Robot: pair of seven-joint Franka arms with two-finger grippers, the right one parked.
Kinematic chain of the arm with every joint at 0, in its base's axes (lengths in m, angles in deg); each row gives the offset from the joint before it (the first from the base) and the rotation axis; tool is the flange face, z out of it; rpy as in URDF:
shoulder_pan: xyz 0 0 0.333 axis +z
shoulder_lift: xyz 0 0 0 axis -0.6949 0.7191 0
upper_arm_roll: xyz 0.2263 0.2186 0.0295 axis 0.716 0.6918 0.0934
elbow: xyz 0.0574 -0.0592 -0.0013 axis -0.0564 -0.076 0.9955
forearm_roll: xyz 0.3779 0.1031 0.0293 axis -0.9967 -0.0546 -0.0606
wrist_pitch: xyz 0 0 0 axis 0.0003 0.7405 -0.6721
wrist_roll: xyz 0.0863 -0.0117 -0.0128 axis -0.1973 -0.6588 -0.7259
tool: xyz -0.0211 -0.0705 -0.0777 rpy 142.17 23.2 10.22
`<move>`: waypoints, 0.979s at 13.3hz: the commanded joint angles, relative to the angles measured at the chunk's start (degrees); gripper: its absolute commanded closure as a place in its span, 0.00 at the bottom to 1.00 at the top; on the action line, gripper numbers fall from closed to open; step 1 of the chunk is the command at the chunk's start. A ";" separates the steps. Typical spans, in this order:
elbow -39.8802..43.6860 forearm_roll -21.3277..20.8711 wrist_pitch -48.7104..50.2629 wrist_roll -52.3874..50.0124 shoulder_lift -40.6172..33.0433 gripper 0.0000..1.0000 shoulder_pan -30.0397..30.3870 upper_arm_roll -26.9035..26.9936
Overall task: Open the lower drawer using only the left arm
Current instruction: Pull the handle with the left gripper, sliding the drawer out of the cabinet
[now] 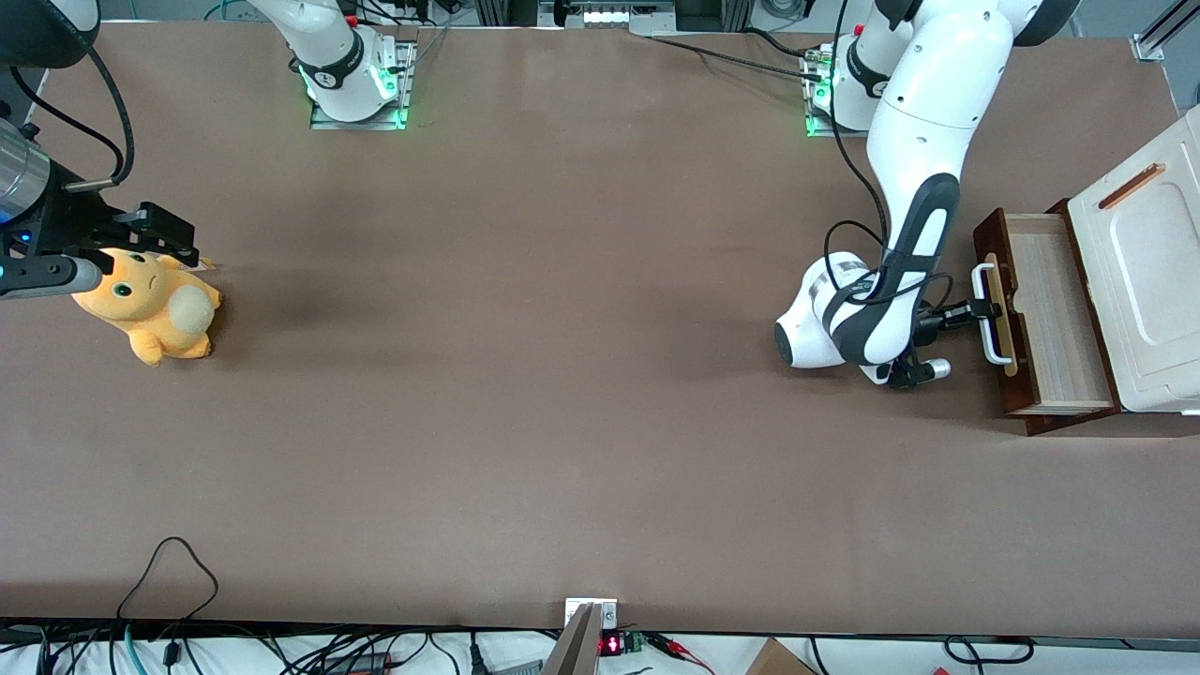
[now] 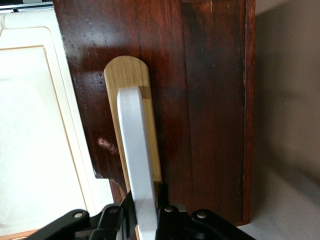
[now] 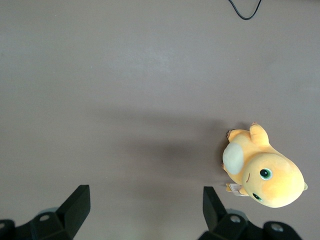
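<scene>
Brown counter (image 1: 562, 375) carries, at the working arm's end, the lower drawer (image 1: 1050, 314) pulled partly out, pale interior exposed, with the left arm (image 1: 914, 187) reaching down and its end effector (image 1: 975, 309) clamped on the white handle (image 2: 136, 165).

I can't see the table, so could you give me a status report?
Gripper shut on white handle. Lower drawer pulled out, pale inside showing. Nothing blocking it.

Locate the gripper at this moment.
Front view: the gripper is at the working arm's end of the table, shut on the white handle of the pulled-out lower drawer.
</scene>
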 commanded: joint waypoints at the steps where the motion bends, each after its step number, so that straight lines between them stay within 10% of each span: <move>1: 1.74 6.52 5.84 -0.08 0.09 0.82 -3.34 -0.80; 6: 1.92 7.05 5.76 -0.08 0.18 0.75 -3.34 -0.72; 7: 1.92 7.05 5.67 0.00 0.18 0.49 -3.26 -0.80; 8: 1.75 7.05 5.76 0.18 0.61 0.00 -3.26 -0.72; 13: 1.92 6.97 5.50 1.23 0.88 0.00 -2.64 -0.72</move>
